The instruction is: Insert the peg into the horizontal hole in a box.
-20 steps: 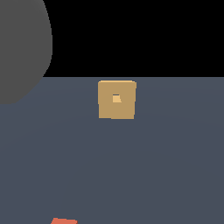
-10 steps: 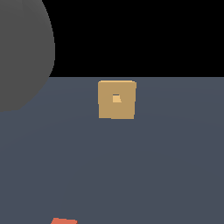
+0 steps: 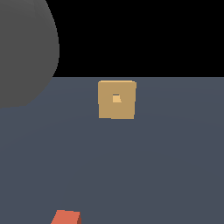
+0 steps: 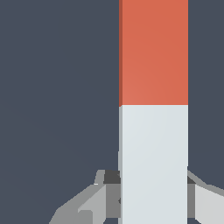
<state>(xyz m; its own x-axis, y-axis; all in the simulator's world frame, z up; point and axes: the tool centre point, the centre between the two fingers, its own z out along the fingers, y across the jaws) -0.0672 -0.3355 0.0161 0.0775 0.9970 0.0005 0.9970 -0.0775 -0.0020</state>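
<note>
The tan box (image 3: 117, 99) stands on the grey floor in the middle of the exterior view, its small square hole (image 3: 116, 99) facing the camera. At that view's bottom edge only the orange-red end of the peg (image 3: 66, 217) shows. The wrist view has the peg (image 4: 153, 109) running lengthwise, orange-red half far and pale half near. My gripper (image 4: 153, 194) straddles the pale half, with a grey finger (image 4: 109, 192) pressed against each side, so it reads as shut on the peg. The box is out of the wrist view.
A big blurred dark grey rounded part of the arm (image 3: 22, 52) fills the upper corner on the exterior view's left. Plain grey floor (image 3: 166, 166) lies between the peg and the box.
The grey arm shape has widened a little toward the exterior view's right. The peg's orange-red end sits slightly higher in the picture. The box has not moved.
</note>
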